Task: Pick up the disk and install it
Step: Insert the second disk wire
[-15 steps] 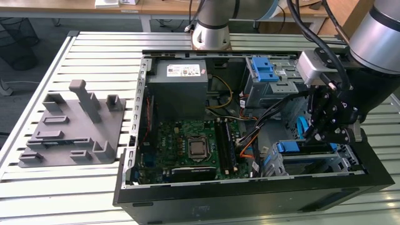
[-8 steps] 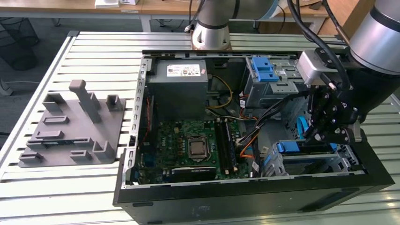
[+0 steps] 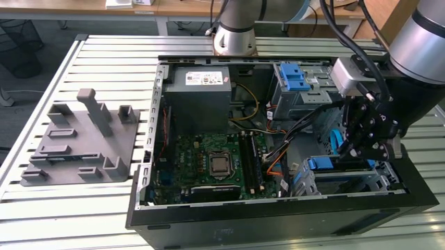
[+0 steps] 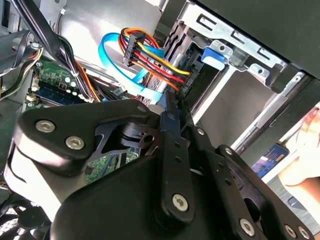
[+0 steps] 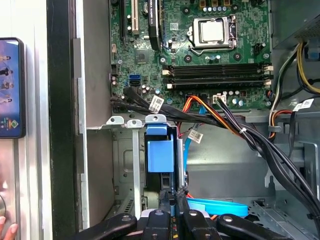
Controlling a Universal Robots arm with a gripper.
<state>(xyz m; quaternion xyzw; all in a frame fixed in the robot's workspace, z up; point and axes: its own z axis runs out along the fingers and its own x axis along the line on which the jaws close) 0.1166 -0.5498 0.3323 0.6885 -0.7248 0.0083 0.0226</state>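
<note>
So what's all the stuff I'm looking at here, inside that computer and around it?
Computer case: one, black, open, lying on the slatted table.
Slatted table: one, pale metal.
Motherboard: one, green, on the case floor.
Power-supply box: one, grey, at the case's far end.
Drive cage: one, silver with blue latches, exterior view's right.
Disk: one, blue-framed, standing in the bay, edge-on.
Cables: a bundle, red, yellow, orange, black, plus flat blue ones.
Fixture block: one, grey, exterior view's left.
Gripper: one, black, fingers at the disk's edge.
</note>
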